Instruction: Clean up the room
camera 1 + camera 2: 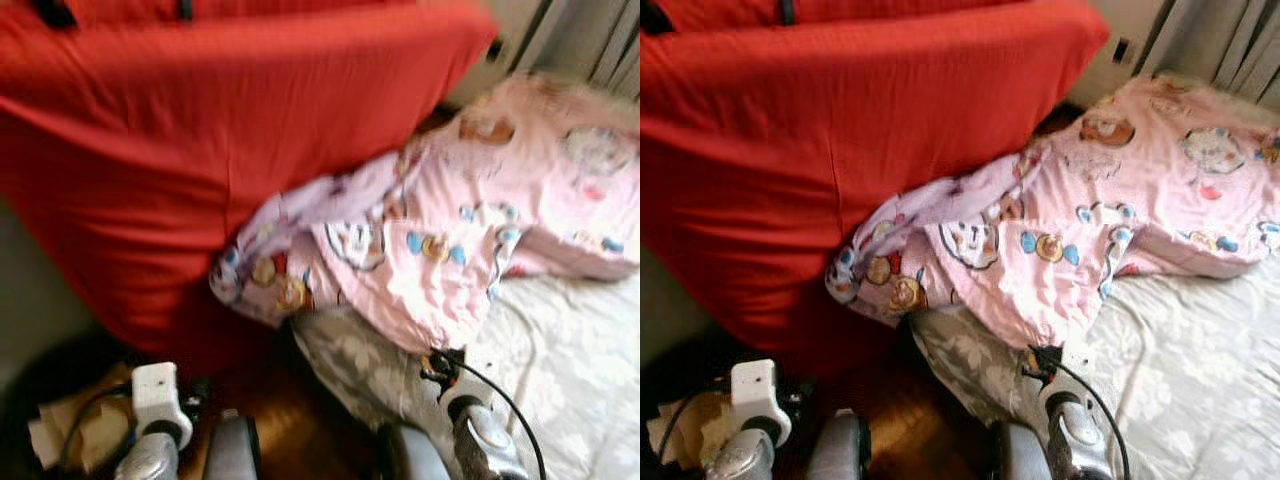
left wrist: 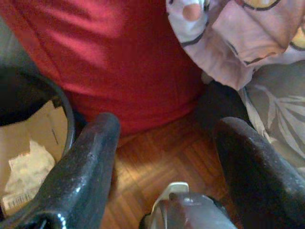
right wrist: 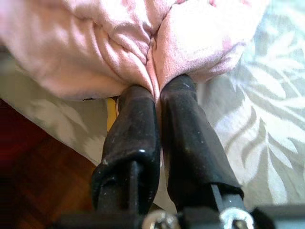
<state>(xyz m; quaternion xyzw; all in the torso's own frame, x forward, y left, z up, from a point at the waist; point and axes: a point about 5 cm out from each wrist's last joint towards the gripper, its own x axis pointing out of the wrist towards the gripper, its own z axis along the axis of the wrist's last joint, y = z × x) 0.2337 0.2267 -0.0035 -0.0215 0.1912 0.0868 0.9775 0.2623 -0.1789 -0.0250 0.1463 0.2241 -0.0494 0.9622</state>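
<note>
The right gripper point(image 3: 159, 90) is pinching the near edge of the pink blanket point(image 1: 1120, 210), which is spreading away across the bed point(image 1: 1200, 380), while the left gripper point(image 2: 162, 143) is hanging with fingers apart over the floor point(image 2: 157, 152).

Blurred throughout in the left eye view, above all the pink blanket point(image 1: 480, 230) near the window. Cut off by the top and left edges: the red fabric point(image 1: 840, 150). Hidden under the blanket: much of the bed point(image 1: 1200, 380) (pale leaf-patterned sheet). Cropped at the bottom edge: both arms. Covered by pinched pink folds: the tips of the right end effector point(image 3: 157, 95). Unreadable: the label on crumpled paper point(image 2: 24, 171).
</note>
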